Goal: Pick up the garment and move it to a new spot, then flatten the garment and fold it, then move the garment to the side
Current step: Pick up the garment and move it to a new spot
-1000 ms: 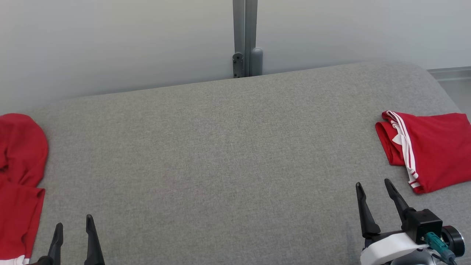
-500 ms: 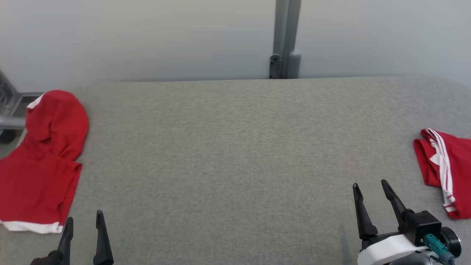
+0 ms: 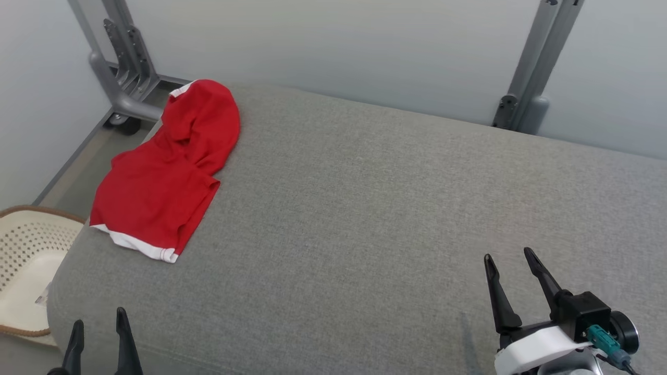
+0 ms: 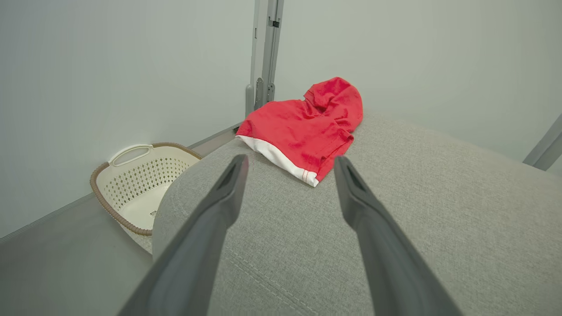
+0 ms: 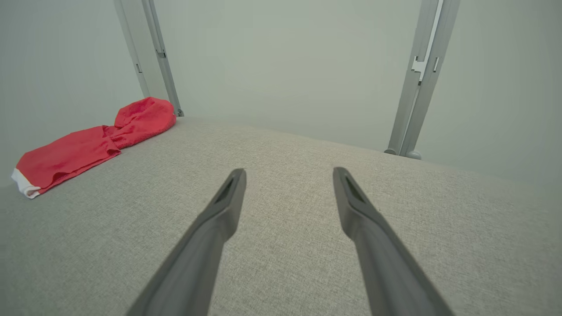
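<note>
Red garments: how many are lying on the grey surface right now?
1. The red garment lies crumpled at the far left corner of the grey surface; a basket stands on the floor off that end. More could lie beyond the views' edges.

grey fabric-covered padded worktop (image 3: 375,208), rounded edges, w/ a stitched seam along its near-left corner in the left wrist view. cream plastic basket (image 3: 23,255), perforated walls, brown rim, cut-out handle, sits on the floor (image 3: 73,174) just off the worktop's left end, below its level. grey metal frame (image 3: 122,78) w/ brackets stands behind the worktop's far-left corner, w/ a dark wheel (image 3: 124,124) at its foot. second grey metal post (image 3: 536,67) rises behind the worktop's far edge, toward the right end. plain pale wall (image 3: 338,47) runs behind the worktop's whole far side.
</note>
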